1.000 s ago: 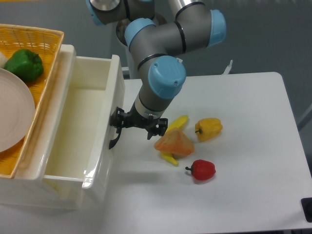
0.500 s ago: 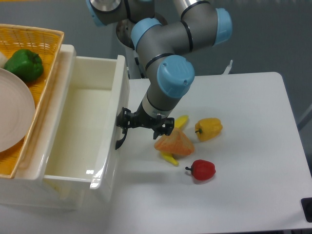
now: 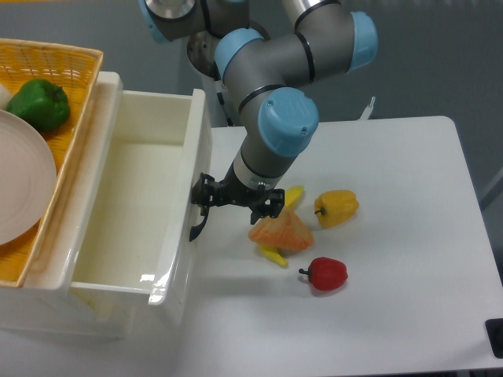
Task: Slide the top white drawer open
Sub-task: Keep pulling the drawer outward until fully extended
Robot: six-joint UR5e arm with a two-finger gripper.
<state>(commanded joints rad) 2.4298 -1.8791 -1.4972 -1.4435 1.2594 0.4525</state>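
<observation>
The top white drawer point(image 3: 134, 206) stands pulled far out of the cabinet, its deep cream inside showing nothing in it. Its curved black handle point(image 3: 196, 230) hangs on the front wall. My gripper point(image 3: 206, 196) is at the upper end of that handle, wide open, with the arm's blue wrist joint just above. The lower drawer is hidden beneath.
On the cabinet top sits a yellow wicker basket point(image 3: 82, 75) with a green pepper point(image 3: 39, 104) and a white plate point(image 3: 20, 184). Right of the gripper lie an orange wedge point(image 3: 281, 229), a yellow banana-like piece point(image 3: 292, 195), a yellow pepper point(image 3: 337, 207) and a red pepper point(image 3: 325, 273).
The drawer front and my gripper have moved to the right together, so the drawer now stands further out. The items on the table have stayed put.
</observation>
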